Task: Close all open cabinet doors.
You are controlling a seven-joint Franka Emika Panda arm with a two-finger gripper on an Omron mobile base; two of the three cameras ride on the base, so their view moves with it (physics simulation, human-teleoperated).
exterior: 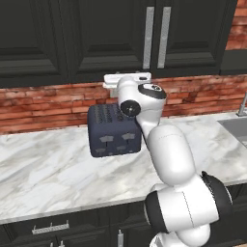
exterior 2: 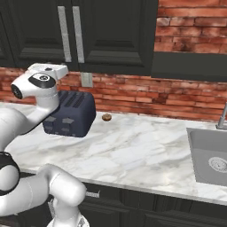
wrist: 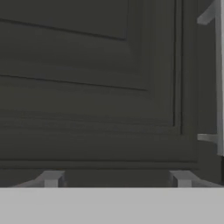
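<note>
Overhead, the cabinet doors [exterior: 116, 34] are seen above the table [exterior: 48, 169], both looking flush, handles side by side. A door panel [wrist: 87, 78] is faced closely by the pincer [wrist: 117, 178], whose tips are held apart on nothing. Any remaining push is best made flat and square near the handle [wrist: 218, 78] edge. A toaster [exterior 2: 71, 113], a small brown item [exterior 2: 106, 117] and a sink [exterior 2: 208, 155] are shown from the right base
</note>
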